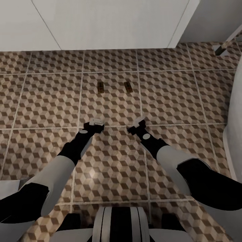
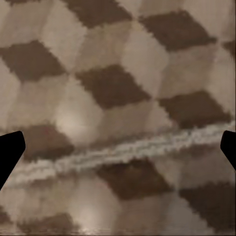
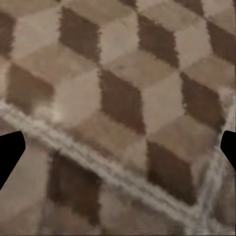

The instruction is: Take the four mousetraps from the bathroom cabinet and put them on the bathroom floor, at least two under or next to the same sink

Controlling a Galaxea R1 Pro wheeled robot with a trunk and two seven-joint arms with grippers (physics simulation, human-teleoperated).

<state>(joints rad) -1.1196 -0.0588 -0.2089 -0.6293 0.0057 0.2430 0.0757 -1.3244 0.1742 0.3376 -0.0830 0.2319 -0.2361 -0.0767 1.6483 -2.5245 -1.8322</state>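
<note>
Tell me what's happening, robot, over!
Left gripper and right gripper open, empty, low over bathroom floor. Two mousetraps down on one tile, ahead of grippers. Nothing in the way.

White panel (image 1: 101, 23) standing along the far edge (diagonal seams), pale curved fixture (image 1: 235, 117) sitting at right.

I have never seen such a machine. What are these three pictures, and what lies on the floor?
It is a simulated robot with two arms. The large picture looks down from its head: the left tool and the right tool hang over the tiled floor. Two mousetraps lie on one tile ahead of them, side by side but apart, before a white wall. The other two pictures come from cameras at each wrist; they show floor tiles close up, with dark fingertips at the edges. Both tools look open and hold nothing.
</note>
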